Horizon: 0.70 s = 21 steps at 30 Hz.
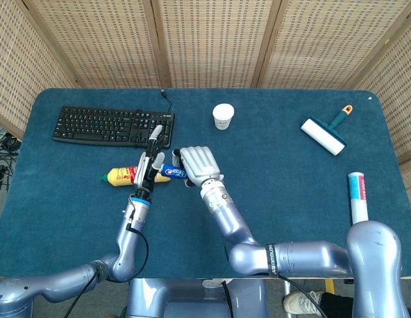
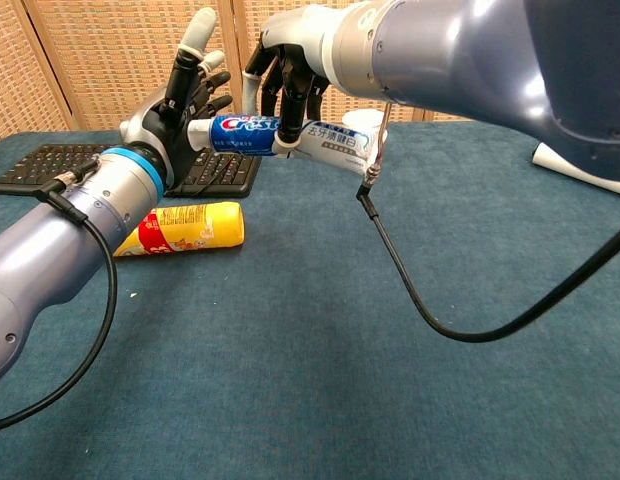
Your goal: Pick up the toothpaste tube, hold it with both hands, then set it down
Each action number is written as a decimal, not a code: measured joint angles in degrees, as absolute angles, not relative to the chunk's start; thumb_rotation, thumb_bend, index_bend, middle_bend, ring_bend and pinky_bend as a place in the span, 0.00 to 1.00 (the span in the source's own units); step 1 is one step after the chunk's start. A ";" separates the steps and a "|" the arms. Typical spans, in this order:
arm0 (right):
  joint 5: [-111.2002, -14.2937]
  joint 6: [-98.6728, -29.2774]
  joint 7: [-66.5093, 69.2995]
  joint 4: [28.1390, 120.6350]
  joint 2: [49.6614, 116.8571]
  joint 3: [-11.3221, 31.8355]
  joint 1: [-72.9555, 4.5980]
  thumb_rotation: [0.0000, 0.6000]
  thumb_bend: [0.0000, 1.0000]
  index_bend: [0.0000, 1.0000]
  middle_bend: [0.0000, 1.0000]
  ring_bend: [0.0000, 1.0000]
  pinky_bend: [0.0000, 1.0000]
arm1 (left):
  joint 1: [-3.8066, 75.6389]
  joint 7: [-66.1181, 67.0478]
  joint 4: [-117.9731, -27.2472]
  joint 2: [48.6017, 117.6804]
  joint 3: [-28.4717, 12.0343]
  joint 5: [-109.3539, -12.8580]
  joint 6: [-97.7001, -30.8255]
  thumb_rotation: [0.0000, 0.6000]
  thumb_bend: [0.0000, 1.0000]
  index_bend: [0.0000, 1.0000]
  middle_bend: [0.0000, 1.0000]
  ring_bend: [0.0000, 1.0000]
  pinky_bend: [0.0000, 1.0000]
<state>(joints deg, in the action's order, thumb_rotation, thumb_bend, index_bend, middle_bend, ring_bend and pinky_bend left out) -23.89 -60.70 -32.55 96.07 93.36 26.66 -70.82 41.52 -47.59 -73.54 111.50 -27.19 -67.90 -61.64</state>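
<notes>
Showing "Crest" in white letters on the blue end of the toothpaste tube point(image 2: 280, 136), with small Chinese characters running along its white end, too fine to make out. Carrying red and white print on the yellow tube point(image 2: 186, 227) lying toward the table's left edge, not legible. Bearing unreadable keys on the keyboard point(image 1: 113, 125).

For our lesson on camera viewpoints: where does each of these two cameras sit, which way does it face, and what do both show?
Head view: high above, looking down on the blue table; both forearms and hands show.
Chest view: low at the near table edge, facing across toward the wicker screens; both arms loom large.
Shared: left hand and right hand at the toothpaste tube, held above the table, plus the yellow tube, keyboard and cup.
</notes>
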 measured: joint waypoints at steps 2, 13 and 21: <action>-23.86 -60.80 -32.49 95.93 93.43 26.53 -70.93 1.00 0.65 0.72 0.72 0.65 0.66 | 41.61 -47.32 -73.78 111.64 -27.33 -67.91 -61.78 0.31 0.00 0.00 0.00 0.00 0.00; -23.51 -61.31 -32.20 95.49 93.84 26.17 -71.51 1.00 0.65 0.72 0.72 0.65 0.66 | 41.92 -46.55 -75.04 111.98 -28.38 -67.19 -61.69 0.31 0.00 0.00 0.00 0.00 0.00; -23.15 -61.89 -32.14 95.72 93.72 26.09 -71.65 1.00 0.65 0.72 0.72 0.65 0.66 | 42.39 -45.80 -76.20 112.00 -29.22 -66.48 -61.31 0.30 0.00 0.00 0.00 0.00 0.00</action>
<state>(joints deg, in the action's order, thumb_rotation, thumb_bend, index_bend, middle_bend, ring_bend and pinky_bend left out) -23.15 -61.89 -32.14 95.72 93.72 26.09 -71.65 42.39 -45.80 -76.20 112.00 -29.22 -66.48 -61.31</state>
